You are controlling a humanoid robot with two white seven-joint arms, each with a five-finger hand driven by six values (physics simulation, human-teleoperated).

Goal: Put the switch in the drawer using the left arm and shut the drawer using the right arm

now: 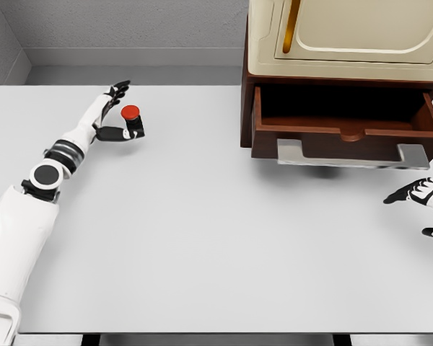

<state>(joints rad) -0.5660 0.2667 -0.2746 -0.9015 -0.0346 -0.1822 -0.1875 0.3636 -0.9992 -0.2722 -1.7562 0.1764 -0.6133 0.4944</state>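
Switch, round red cap on black base, between spread left fingers; wooden drawer open.

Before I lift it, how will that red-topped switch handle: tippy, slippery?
The switch looks rigid and small, so probably light. Its red cap sits on a narrower dark base, so a sideways nudge might tip it. The left robot hand flanks it; grip unclear.

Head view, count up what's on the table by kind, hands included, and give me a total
Switch, red button on black base: 1
Cabinet with open drawer: 1
Robot hands, left hand and right hand: 2
Total: 4
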